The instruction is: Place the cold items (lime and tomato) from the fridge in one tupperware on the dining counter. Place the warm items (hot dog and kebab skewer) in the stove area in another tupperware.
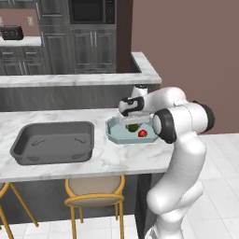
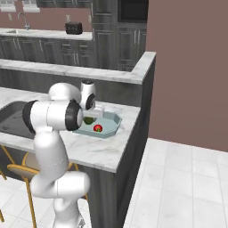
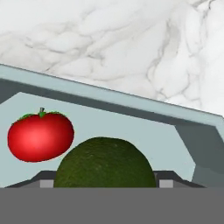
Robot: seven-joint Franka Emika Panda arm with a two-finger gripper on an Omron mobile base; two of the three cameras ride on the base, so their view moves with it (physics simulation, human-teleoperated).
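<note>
Nearest to you, the gripper (image 3: 105, 186) is hanging low inside the pale blue tupperware (image 1: 113, 132), and its fingertips (image 3: 46, 183) are standing wide on either side of the lime (image 3: 105, 164). The lime is sitting between them at about six o'clock in the hand view, resting on the container floor; the jaws are spread broadly, but whether the pads are touching its skin you cannot tell, nor whether it is still gripped.

Just beyond it, at about nine o'clock from the lime, the tomato (image 3: 40, 135) is lying on the same floor, near the lime but apart from it. Both cold items are therefore sitting in one container, so that half of the job appears done bar lifting the gripper clear, and letting go of the lime first if it is still held.

Farther out, the tupperware is resting on the marble worktop (image 1: 56, 170) at the right end of the dining counter, and at nine o'clock from it a second, dark grey tupperware (image 1: 53, 141) is waiting with nothing in it. The hot dog and kebab skewer are left to fetch from the stove area.

At the far back, a toaster (image 1: 12, 32) is standing on the rear counter.
</note>
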